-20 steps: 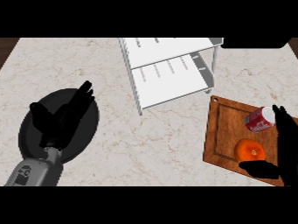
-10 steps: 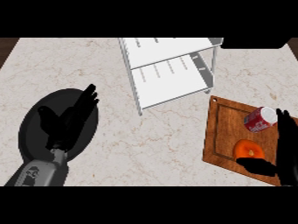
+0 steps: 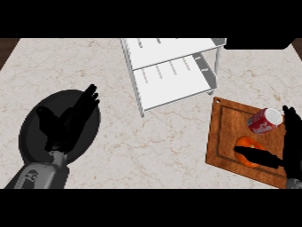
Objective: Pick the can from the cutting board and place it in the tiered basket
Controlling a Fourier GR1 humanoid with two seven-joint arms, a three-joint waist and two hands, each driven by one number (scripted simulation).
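The right hand [image 3: 299, 148] is seen at about 4 o'clock in the view, its fingers held straight and released, pointing toward 12 o'clock, with the thumb stretched toward 9 o'clock across an orange [image 3: 245, 145]; nothing is grasped by it; the fingertips are found just beside the can [image 3: 265, 121], at the can's 2 o'clock, though contact cannot be judged. The can, red with a pale end, is stood upright on the board [image 3: 226, 133], toward the board's 1 o'clock part; the orange is set at the can's 7 o'clock, partly hidden by the thumb. The board is placed on the counter [image 3: 166, 146] at 3 o'clock. The basket [image 3: 172, 71], white and tiered, is stood at 12 o'clock, well apart from the can. The left hand [image 3: 68, 122] is shown at 8 o'clock, fingers straight and relaxed, pointing toward 1 o'clock, over a dark plate [image 3: 32, 133]; nothing is held by it; its grey forearm is seen at 7 o'clock.
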